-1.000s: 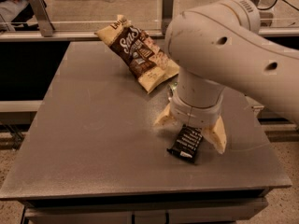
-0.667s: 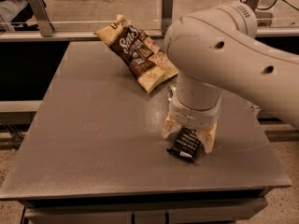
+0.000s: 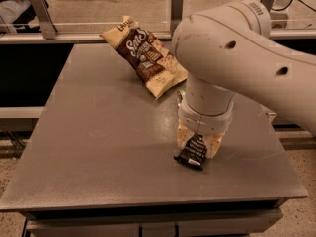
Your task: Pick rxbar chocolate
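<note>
Tool [image 3: 198, 147] down at the worktop's [image 3: 98, 132] front right, clenched around the rxbar chocolate [image 3: 191, 155], chip bag [image 3: 148, 58] farther back.

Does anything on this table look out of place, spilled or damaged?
Nothing stands out. The chip bag lies diagonally near the back edge of the table, intact and unspilled. The gripper is down near the front edge, shut on the chocolate bar.
</note>
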